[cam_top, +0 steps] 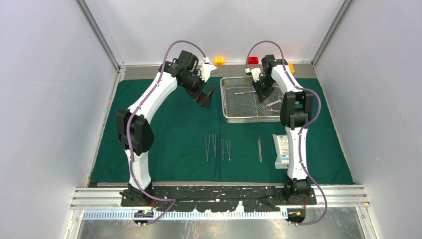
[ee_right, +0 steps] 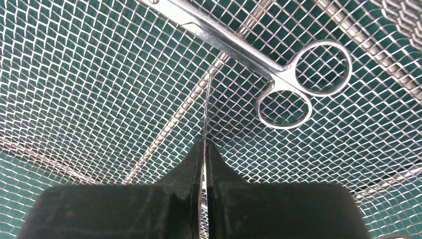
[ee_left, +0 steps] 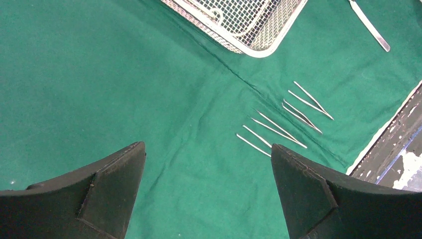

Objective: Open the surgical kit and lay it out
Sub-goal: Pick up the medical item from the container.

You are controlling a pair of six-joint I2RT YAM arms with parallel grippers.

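The dark green drape (cam_top: 169,124) lies spread flat. The wire-mesh tray (cam_top: 225,99) stands at its back middle. Several slim tweezers (cam_top: 214,145) and one single instrument (cam_top: 259,148) lie in a row near the front, with the flat white pouch (cam_top: 281,149) to their right. My left gripper (cam_top: 206,97) hangs open and empty above the drape, left of the tray; its view shows the tweezers (ee_left: 278,130) and a tray corner (ee_left: 259,50). My right gripper (ee_right: 204,143) is inside the tray, shut on a thin silver instrument (ee_right: 205,107) seen edge-on. Ring-handled forceps (ee_right: 293,84) lie on the mesh just beyond.
A yellow block (cam_top: 219,60), a red block (cam_top: 253,60) and an orange block (cam_top: 291,67) sit behind the drape at the back wall. Grey enclosure walls stand on both sides. A metal rail (cam_top: 219,191) runs along the front edge.
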